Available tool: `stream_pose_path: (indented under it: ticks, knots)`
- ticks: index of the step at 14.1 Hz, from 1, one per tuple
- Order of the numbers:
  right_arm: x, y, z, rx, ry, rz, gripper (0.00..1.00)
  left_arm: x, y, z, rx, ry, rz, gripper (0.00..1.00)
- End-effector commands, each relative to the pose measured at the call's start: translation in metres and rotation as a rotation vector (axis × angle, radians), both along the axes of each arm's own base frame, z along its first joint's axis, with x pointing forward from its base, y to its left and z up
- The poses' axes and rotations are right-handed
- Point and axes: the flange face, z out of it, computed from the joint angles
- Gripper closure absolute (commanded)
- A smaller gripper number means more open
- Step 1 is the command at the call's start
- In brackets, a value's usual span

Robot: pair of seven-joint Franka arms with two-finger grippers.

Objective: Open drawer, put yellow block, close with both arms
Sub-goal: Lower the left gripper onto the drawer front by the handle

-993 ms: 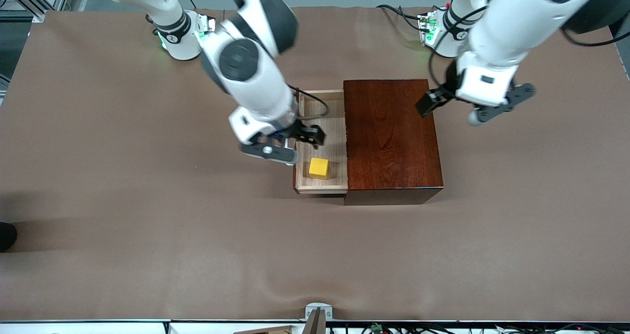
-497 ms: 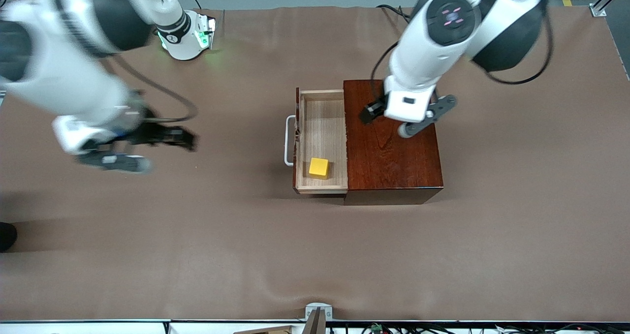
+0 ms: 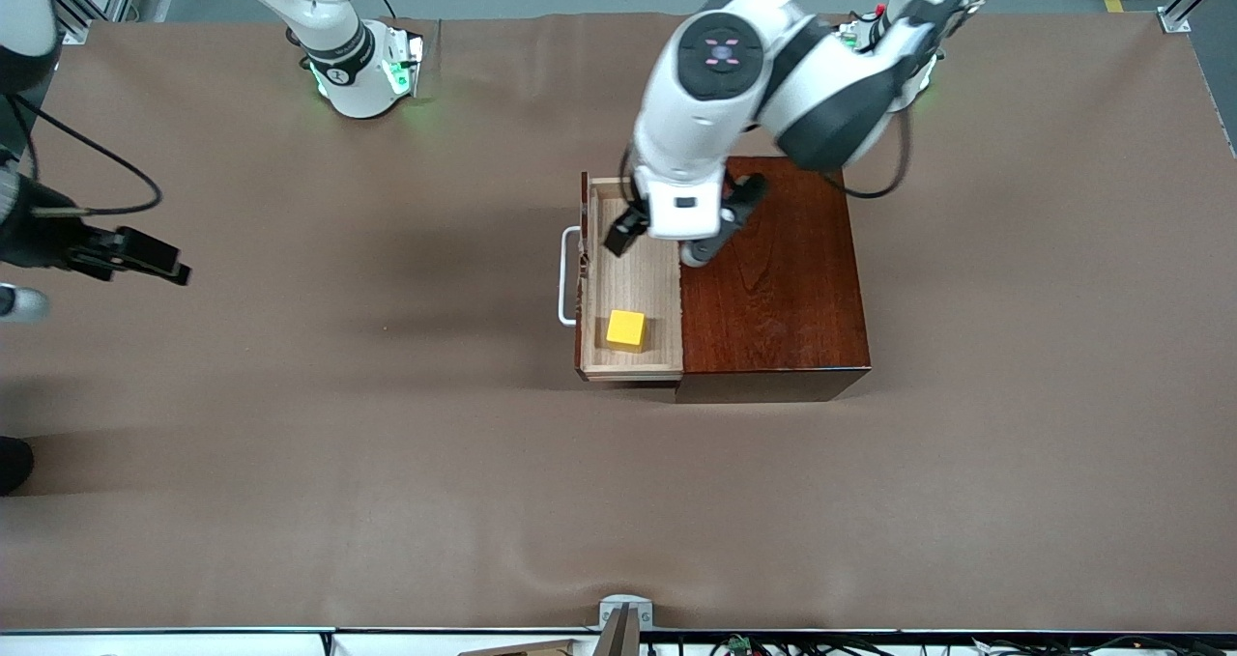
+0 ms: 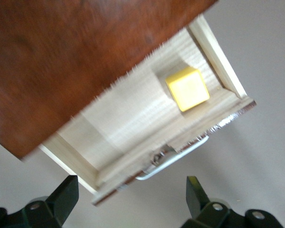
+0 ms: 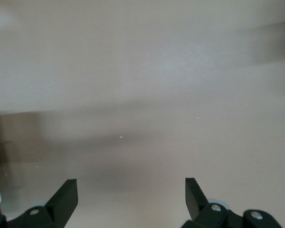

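Inside the pulled-out pale light-wood drawer point(image 3: 633, 279) of the glossy reddish-brown wooden box point(image 3: 768, 274), the small bright yellow cube point(image 3: 625, 330) is seen lying, untouched. Above that drawer the left gripper point(image 3: 628, 228) is held, fingers spread, empty. Well away from the box, the right gripper point(image 3: 135, 256) is held over the brown table point(image 3: 290, 443), fingers spread.

**Bench and what rests on it**

Bench point(image 3: 290, 463) covered in plain brown sheet, slightly rippled near the edge closest to the front camera. One object stands directly on it: glossy reddish-brown wooden box point(image 3: 773, 279), roughly mid-bench, shifted toward the left arm's end. Its drawer point(image 3: 633, 279) is pulled out toward the right arm's end, white handle point(image 3: 564, 277) at its front. Both arm bases sit along the bench edge farthest from the front camera. Small grey fitting point(image 3: 623, 606) at the nearest edge.
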Motion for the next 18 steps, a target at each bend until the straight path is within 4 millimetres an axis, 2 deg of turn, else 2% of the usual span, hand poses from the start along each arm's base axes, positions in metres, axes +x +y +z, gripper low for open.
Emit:
stream_pose_path:
  ticks: [1, 5, 7, 11, 18]
  knots:
    - [-0.025, -0.001, 0.024, -0.059, -0.015, 0.012, 0.00, -0.015, -0.041, -0.016, 0.000, -0.032, 0.131, 0.00]
    - [-0.035, -0.006, 0.040, -0.094, -0.037, 0.011, 0.00, -0.043, -0.079, -0.056, 0.045, -0.016, 0.347, 0.00]
    - [-0.035, -0.009, 0.038, -0.093, -0.032, 0.005, 0.00, -0.047, -0.087, -0.073, 0.068, -0.015, 0.447, 0.00]
    - [-0.035, -0.007, 0.038, -0.090, -0.034, 0.006, 0.00, -0.042, -0.101, -0.104, 0.074, -0.060, 0.634, 0.00]
    - [-0.037, -0.005, 0.037, -0.089, -0.017, 0.008, 0.00, -0.039, -0.108, -0.133, 0.072, -0.077, 0.645, 0.00]
